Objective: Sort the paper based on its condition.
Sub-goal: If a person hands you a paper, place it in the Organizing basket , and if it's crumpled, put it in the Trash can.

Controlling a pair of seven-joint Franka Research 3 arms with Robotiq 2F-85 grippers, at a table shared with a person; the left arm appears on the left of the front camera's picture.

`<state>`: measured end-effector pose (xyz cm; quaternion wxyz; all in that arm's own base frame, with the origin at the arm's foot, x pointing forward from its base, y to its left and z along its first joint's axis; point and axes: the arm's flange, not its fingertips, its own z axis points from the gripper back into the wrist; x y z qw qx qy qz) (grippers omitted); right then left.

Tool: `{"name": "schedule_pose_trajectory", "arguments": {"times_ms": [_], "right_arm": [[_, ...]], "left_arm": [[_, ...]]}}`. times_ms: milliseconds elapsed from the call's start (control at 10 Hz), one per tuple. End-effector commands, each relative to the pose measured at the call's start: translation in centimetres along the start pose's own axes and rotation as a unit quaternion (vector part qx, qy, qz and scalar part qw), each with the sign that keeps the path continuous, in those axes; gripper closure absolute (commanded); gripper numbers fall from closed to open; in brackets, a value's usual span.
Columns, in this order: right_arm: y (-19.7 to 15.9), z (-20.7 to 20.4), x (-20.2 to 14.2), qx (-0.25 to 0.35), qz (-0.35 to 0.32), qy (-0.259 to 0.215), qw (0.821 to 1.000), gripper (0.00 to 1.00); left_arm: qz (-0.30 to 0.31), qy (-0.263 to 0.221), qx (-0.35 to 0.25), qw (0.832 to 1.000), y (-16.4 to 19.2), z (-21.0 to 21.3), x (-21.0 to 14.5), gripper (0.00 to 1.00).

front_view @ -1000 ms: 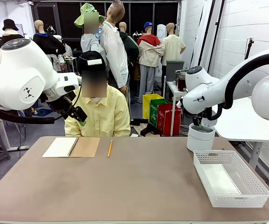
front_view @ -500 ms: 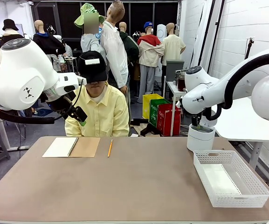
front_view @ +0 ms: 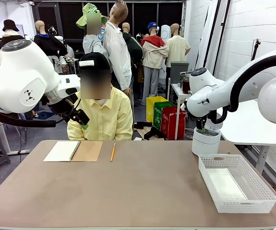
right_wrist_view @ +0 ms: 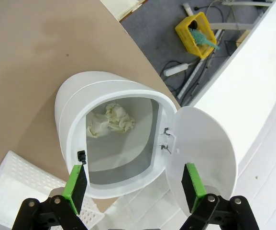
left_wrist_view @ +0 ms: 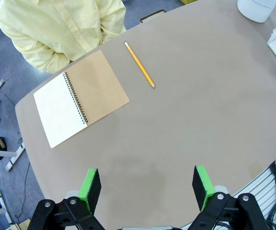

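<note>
A crumpled ball of paper (right_wrist_view: 110, 120) lies at the bottom of the white bin (right_wrist_view: 75, 124), whose lid (right_wrist_view: 202, 148) hangs open to one side. My right gripper (right_wrist_view: 133, 187) hovers open just above the bin's mouth with nothing between its fingers; in the front view it (front_view: 202, 127) is at the rim of the bin (front_view: 205, 143). A flat white sheet of paper (front_view: 226, 184) lies in the white basket (front_view: 267, 199). My left gripper (left_wrist_view: 146, 188) is open and empty, held high over the table's left side (front_view: 80, 117).
A spiral notebook (front_view: 73, 151) lies open at the far left, with a yellow pencil (front_view: 113, 152) beside it. A person in a yellow shirt (front_view: 102, 120) sits behind them. The basket (right_wrist_view: 13, 191) stands next to the bin at the table's right edge.
My right gripper has edged up slightly over the bin. The person's head dipped and came back up. The left arm has not moved.
</note>
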<state>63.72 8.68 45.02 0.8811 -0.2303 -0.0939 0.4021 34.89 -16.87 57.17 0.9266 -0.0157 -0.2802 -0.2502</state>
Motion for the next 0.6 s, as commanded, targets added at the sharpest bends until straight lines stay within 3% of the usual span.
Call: {"name": "schedule_pose_trajectory", "arguments": {"times_ms": [0,500], "right_arm": [[-0.05,-0.09,-0.06,0.0,0.007,0.001,1.0,0.0],[-0.05,-0.09,-0.06,0.0,0.007,0.001,1.0,0.0]], "left_arm": [[-0.003,0.0,0.001,1.0,0.06,0.05,-0.06,0.0],[-0.003,0.0,0.001,1.0,0.06,0.05,-0.06,0.0]]}}
